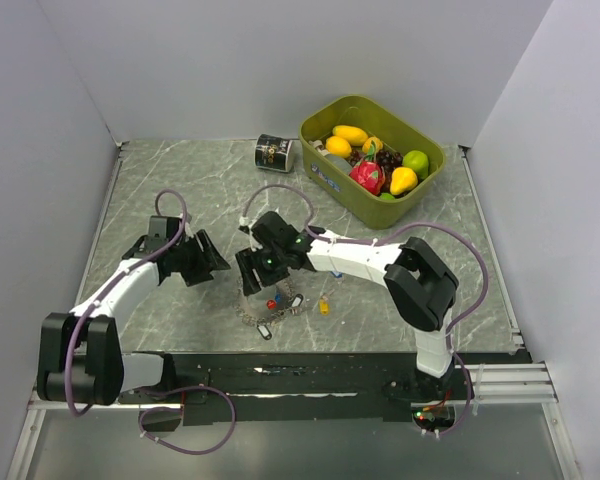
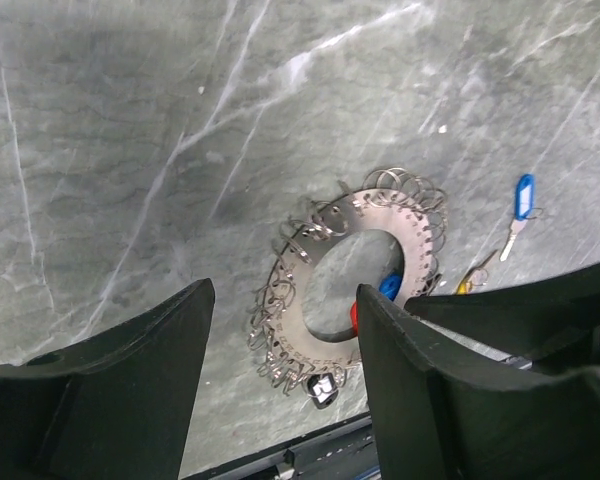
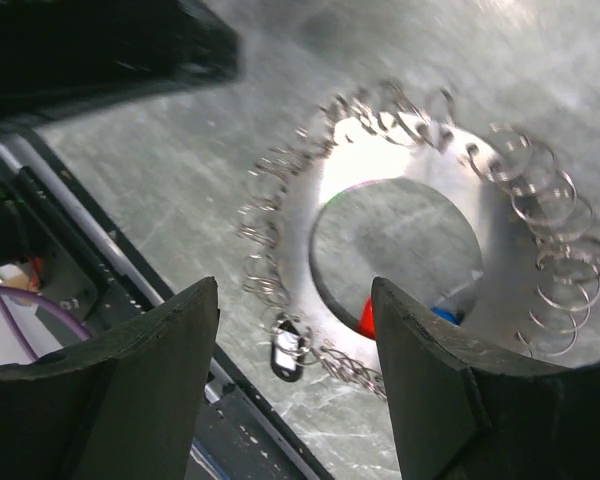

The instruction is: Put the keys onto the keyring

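Right gripper (image 3: pixel 292 300), jaws spread and empty, hovers above the flat steel keyring (image 3: pixel 500 265) fringed with wire loops; left gripper (image 2: pixel 285 295) likewise spread.

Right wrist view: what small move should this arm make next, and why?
Probably lower the right end effector, which is open above the keyring, toward the red tag lying in the ring's hollow centre. Its key does not appear to be hooked onto any loop yet.
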